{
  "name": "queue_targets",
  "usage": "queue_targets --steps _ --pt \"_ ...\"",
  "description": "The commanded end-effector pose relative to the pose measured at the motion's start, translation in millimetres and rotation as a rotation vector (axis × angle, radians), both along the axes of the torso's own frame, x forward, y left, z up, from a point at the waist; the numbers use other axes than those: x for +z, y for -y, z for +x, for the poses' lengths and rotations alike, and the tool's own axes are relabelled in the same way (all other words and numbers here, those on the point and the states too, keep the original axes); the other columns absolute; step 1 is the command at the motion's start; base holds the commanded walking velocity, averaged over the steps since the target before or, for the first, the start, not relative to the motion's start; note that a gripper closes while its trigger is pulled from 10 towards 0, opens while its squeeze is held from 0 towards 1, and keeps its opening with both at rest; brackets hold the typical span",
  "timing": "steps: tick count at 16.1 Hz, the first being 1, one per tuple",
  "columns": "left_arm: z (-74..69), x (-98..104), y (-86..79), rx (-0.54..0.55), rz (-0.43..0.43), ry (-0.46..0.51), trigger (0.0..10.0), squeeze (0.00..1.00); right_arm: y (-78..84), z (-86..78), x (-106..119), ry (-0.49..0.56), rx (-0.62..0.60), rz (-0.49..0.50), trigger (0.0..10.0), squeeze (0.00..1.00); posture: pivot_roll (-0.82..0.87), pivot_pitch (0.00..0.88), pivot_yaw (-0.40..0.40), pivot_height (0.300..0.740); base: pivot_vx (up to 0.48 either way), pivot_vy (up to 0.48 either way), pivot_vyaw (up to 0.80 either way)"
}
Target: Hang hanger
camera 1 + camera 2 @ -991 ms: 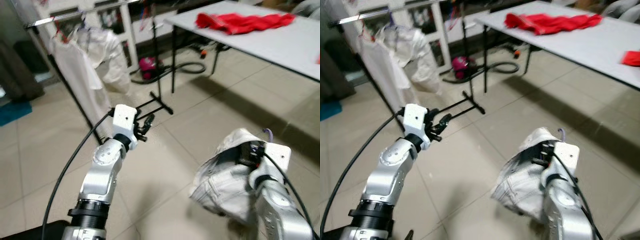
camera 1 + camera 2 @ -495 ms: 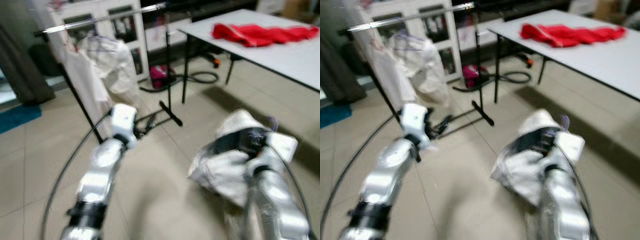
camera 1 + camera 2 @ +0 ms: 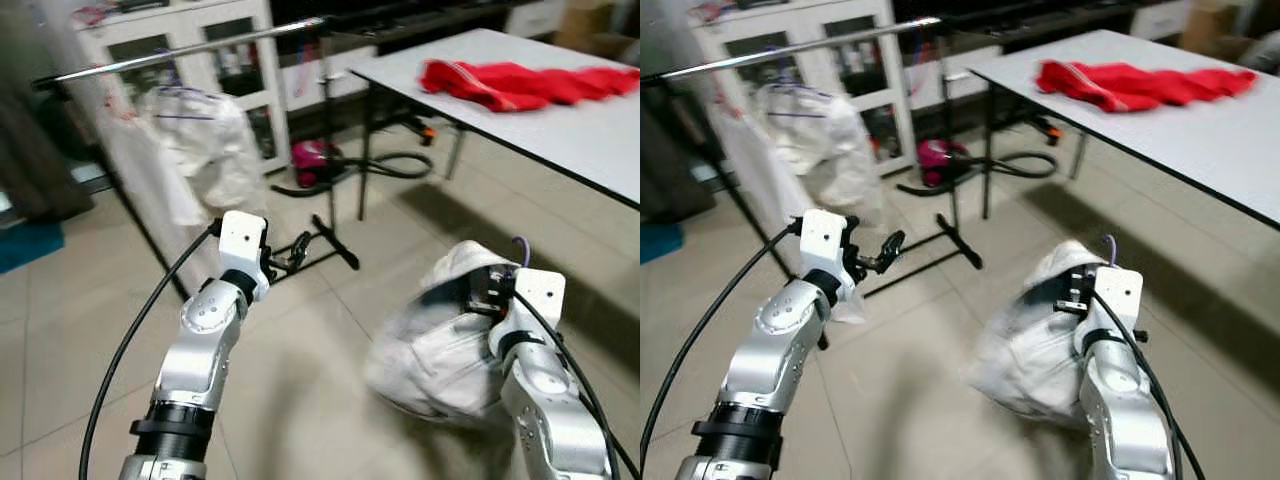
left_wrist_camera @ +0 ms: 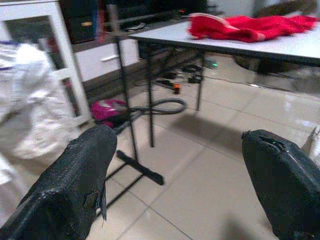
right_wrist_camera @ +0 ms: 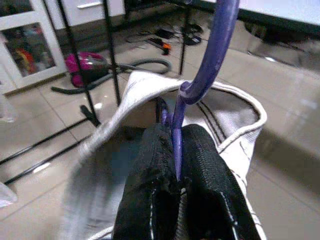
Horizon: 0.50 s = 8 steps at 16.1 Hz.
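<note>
**Right hand pinches purple hanger with garment, rack off to the left**

Clothes rail (image 3: 180,50) runs across the upper left, beyond the left hand; white garments (image 3: 200,150) hang from it on hangers, just past and above that hand. Left hand (image 3: 285,262) held out in front at mid height, fingers (image 4: 75,185) spread wide apart, nothing between them. Past its fingertips: the rack's black foot (image 3: 335,243) on the tiled floor (image 3: 90,330), and farther off a pink vacuum cleaner (image 3: 312,157) with a dark hose.

Right hand (image 5: 175,175) is low on the right, fingers pressed together on the stem of the purple hanger (image 5: 210,55); hook curves up above the fingertips. A pale grey-white garment (image 3: 435,340) hangs on that hanger, draped around and below the right hand, bunched up, well apart from the rail.

Beyond the right hand, upper right, a white worktop (image 3: 560,120) on black legs carries a red garment (image 3: 520,80), lying crumpled.
</note>
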<state>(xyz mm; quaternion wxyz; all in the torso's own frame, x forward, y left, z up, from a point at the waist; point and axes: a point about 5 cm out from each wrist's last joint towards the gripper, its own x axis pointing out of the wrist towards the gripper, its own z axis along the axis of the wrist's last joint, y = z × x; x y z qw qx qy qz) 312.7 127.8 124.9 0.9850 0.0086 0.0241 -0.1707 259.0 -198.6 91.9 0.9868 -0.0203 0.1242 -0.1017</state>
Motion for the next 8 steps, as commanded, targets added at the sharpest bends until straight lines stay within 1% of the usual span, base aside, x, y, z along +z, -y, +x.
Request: queue_targets --steps 1,2,4,8 --pt "-1.0 -0.3 -10.8 0.040 0.007 0.000 10.0 1.00 -9.9 10.2 17.0 0.092 0.053 -0.007 10.0 0.00 0.02 0.000 0.047 0.740 0.480 0.000 0.00" --pt "-1.3 -0.3 -10.9 0.042 0.007 0.000 10.0 1.00 -10.5 10.7 17.3 0.094 0.064 0.005 10.0 0.00 0.02 0.000 0.047 0.740 0.480 0.000 0.00" --pt "-2.9 -0.2 -14.5 0.065 0.012 0.007 10.0 1.00 -12.6 14.6 20.4 0.104 0.112 0.010 10.0 0.00 0.04 0.000 0.015 0.740 0.480 0.000 0.00" --pt "-4.6 2.2 -17.1 0.069 0.032 0.020 10.0 1.00 -14.6 20.5 22.6 0.122 0.130 0.014 10.0 0.00 0.05 0.000 0.000 0.740 0.480 0.000 0.00"
